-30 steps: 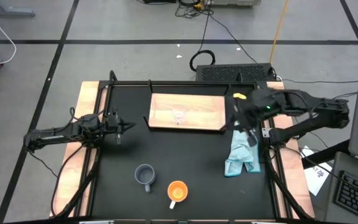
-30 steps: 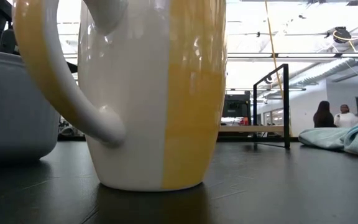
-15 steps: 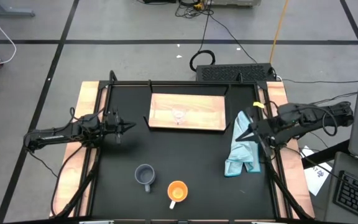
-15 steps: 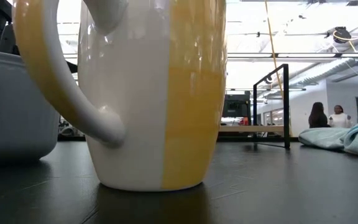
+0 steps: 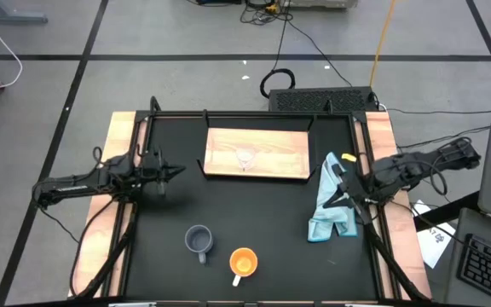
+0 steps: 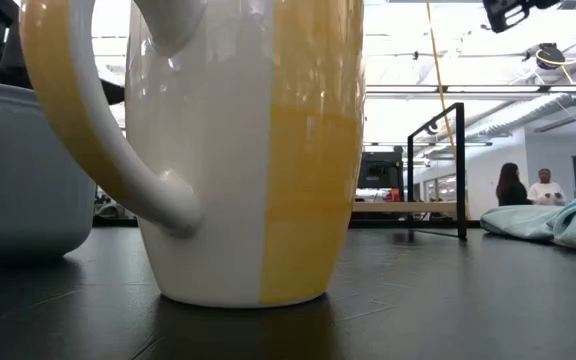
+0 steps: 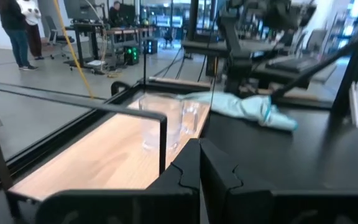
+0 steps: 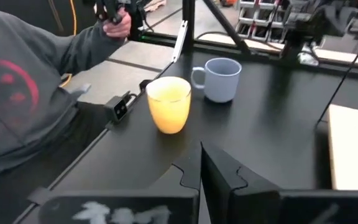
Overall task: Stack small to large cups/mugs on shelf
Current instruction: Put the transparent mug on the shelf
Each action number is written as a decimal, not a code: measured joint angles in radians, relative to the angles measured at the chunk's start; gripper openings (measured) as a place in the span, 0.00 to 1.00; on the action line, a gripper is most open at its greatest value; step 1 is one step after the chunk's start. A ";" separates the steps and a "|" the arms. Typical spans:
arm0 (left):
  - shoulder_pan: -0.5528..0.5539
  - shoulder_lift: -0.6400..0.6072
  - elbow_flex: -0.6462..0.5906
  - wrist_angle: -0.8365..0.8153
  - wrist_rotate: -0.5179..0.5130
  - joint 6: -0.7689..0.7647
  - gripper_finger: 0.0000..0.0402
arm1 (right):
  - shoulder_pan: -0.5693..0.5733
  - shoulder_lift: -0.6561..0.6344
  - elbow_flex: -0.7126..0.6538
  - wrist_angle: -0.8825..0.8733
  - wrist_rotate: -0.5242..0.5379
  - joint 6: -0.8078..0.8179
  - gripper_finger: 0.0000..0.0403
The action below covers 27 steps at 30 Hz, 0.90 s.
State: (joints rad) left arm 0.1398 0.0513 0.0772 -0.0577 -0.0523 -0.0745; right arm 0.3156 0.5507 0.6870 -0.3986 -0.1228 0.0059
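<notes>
With the clear glass cup (image 5: 245,158) on the shelf (image 5: 280,162) and both end effectors (left (image 5: 167,175), right (image 5: 335,189)) clenched and empty, you must next fetch the blue-grey mug (image 5: 199,241) near the shelf-facing desk (image 5: 254,213) edge.

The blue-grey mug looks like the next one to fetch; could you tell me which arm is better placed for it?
Probably left: the left gripper hovers on the blue-grey mug's side; the right gripper is over the cloth.
</notes>
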 joint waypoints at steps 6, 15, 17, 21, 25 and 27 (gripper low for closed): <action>0.000 0.000 0.000 0.027 -0.001 0.002 0.01 | 0.043 -0.065 -0.071 0.074 0.095 0.038 0.00; 0.000 0.000 0.000 0.027 -0.001 0.020 0.01 | 0.087 -0.202 -0.194 0.119 0.132 0.078 0.00; 0.000 0.000 0.000 0.027 -0.001 0.020 0.01 | 0.094 -0.226 -0.235 0.147 0.133 0.079 0.00; 0.000 0.000 0.000 0.026 -0.001 0.020 0.01 | 0.129 -0.260 -0.308 0.222 -0.001 0.028 0.00; 0.000 0.000 0.000 0.030 -0.001 0.021 0.01 | 0.164 -0.292 -0.370 0.316 -0.011 0.019 0.00; 0.000 0.000 0.000 0.038 -0.001 0.021 0.01 | 0.175 -0.310 -0.394 0.358 -0.012 0.020 0.00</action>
State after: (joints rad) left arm 0.1398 0.0509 0.0774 -0.0199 -0.0534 -0.0537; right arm 0.4907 0.2408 0.2934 -0.0403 -0.1349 0.0258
